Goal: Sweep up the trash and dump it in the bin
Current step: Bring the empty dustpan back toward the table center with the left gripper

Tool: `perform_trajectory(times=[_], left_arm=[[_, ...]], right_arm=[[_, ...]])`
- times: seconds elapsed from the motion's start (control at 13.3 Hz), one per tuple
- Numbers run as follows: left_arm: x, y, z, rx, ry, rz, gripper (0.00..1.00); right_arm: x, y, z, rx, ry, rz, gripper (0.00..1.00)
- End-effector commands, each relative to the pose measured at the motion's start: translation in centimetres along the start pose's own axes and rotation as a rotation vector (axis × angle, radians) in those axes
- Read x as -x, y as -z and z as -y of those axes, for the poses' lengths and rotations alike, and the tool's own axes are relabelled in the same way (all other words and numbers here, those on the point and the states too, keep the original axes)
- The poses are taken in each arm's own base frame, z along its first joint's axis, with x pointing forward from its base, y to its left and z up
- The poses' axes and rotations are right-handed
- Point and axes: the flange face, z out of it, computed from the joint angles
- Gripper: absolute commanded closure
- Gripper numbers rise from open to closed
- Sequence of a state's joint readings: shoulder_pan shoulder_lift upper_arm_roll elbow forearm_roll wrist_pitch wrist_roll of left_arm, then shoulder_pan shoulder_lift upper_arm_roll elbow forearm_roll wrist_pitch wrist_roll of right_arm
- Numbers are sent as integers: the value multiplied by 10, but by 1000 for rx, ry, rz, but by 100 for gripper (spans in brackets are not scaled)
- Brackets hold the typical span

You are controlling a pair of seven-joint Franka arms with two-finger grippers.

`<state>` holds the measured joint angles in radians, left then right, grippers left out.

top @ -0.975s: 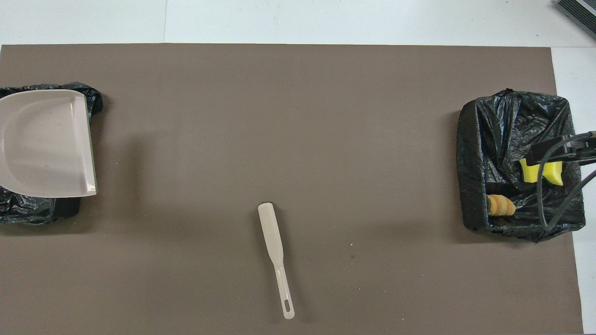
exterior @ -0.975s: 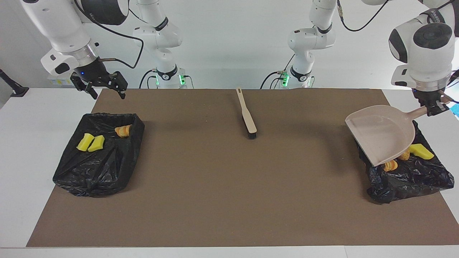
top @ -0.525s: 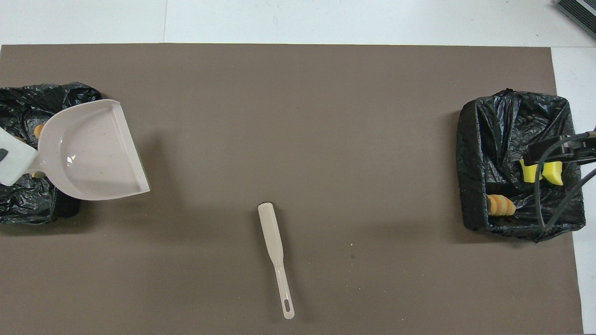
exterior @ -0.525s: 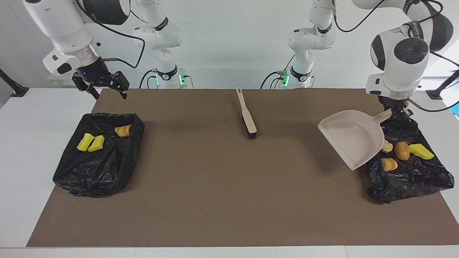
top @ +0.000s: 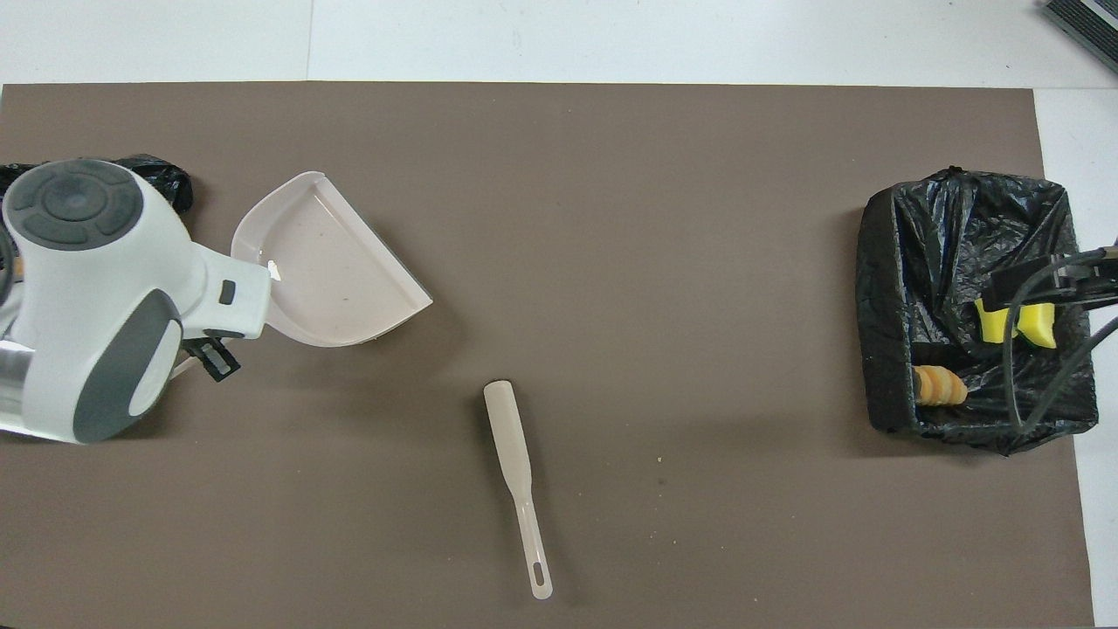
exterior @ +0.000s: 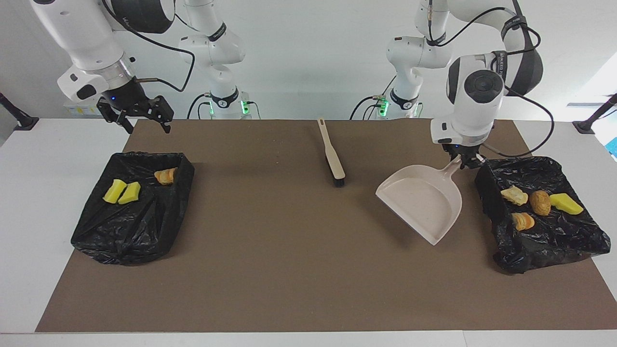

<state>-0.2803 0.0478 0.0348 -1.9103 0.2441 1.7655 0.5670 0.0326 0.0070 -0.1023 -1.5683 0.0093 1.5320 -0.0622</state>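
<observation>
The left tool (exterior: 463,161) grips the handle of the empty dustpan (exterior: 424,200), tilted above the mat beside the bin (exterior: 578,241) at the counter's left-arm end. Trash (exterior: 540,202) lies in both bins, so dumping looks done. The right tool (exterior: 140,115) waits open over the counter's edge near the other bin (exterior: 120,241)

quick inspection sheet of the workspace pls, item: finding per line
surface: brown mat on a white table, a few crumbs.
job's things: seven trash pieces, four in the bin at the left arm's end, three in the bin at the right arm's end; dustpan empty; brush lying on the mat.
clutter: nothing seen.
grippers: left gripper shut on the dustpan's handle; right gripper open, waiting above the table.
cables: black leads along both arms.
surroundings: white wall.
</observation>
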Motion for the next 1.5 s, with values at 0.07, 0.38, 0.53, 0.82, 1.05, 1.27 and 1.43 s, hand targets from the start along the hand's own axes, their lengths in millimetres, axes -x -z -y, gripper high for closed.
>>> perform_trajectory(times=[0.07, 0.38, 0.53, 0.82, 1.05, 1.27, 1.43], left_arm=[[-55, -7, -47, 45, 290, -88, 100], [-100, -23, -72, 126, 442, -143, 100], [-128, -17, -84, 169, 529, -167, 100], [-162, -7, -98, 195, 653, -181, 100], [-195, -1, -114, 217, 722, -182, 100], [-230, -15, -136, 218, 794, -169, 100], [-252, -17, -152, 221, 826, -167, 100]], right_arm=[[6, 1, 0, -13, -20, -10, 0], [6, 1, 0, -13, -20, -10, 0], [6, 1, 0, -13, -20, -10, 0], [6, 1, 0, -13, -20, -10, 0], [6, 1, 0, -13, -20, -10, 0], [6, 1, 0, -13, -20, -10, 0], [6, 1, 0, -13, -20, -10, 0]])
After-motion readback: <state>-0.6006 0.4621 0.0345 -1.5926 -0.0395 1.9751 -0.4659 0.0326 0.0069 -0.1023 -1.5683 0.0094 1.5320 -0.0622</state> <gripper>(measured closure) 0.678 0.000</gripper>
